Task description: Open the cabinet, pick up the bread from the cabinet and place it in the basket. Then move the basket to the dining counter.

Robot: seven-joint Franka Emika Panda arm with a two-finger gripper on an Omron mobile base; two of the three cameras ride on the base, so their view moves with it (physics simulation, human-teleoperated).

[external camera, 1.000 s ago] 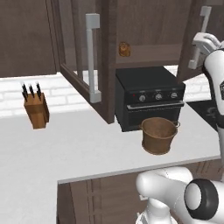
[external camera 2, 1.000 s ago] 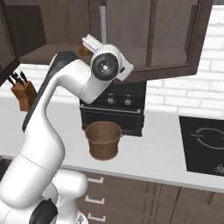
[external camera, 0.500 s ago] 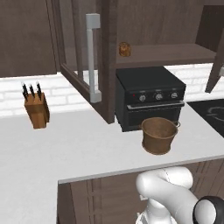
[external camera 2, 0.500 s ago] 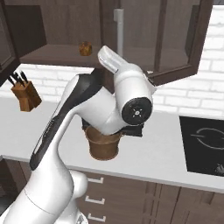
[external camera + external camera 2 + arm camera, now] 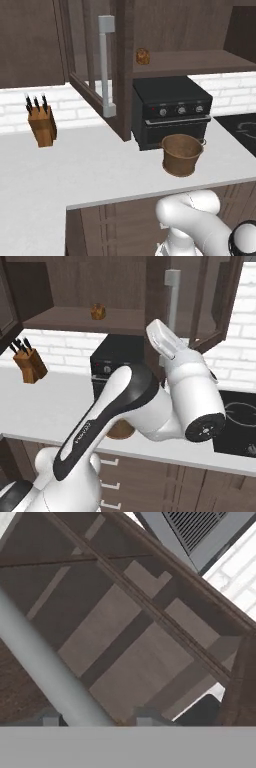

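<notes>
The dark brown cabinet (image 5: 200,30) stands open, its left door (image 5: 95,70) swung out toward me. The small tan bread (image 5: 143,56) (image 5: 98,311) sits alone on the cabinet shelf. Below it, the round brown basket (image 5: 182,154) rests on the white counter in front of the black oven (image 5: 172,107); my arm covers most of the basket (image 5: 120,430) in the right base view. My gripper (image 5: 97,719) is open around the grey bar handle (image 5: 35,647) (image 5: 172,296) of the right cabinet door, which hangs open. The dining counter is out of view.
A wooden knife block (image 5: 42,125) (image 5: 30,363) stands at the left of the counter against the white brick wall. A black stovetop (image 5: 245,127) (image 5: 240,416) lies to the right of the oven. A grey vent grille (image 5: 200,532) shows beyond the door.
The right cabinet door has swung further open with my gripper on its handle. My arm has swung right and toward me, leaving the upper right of the left base view.
</notes>
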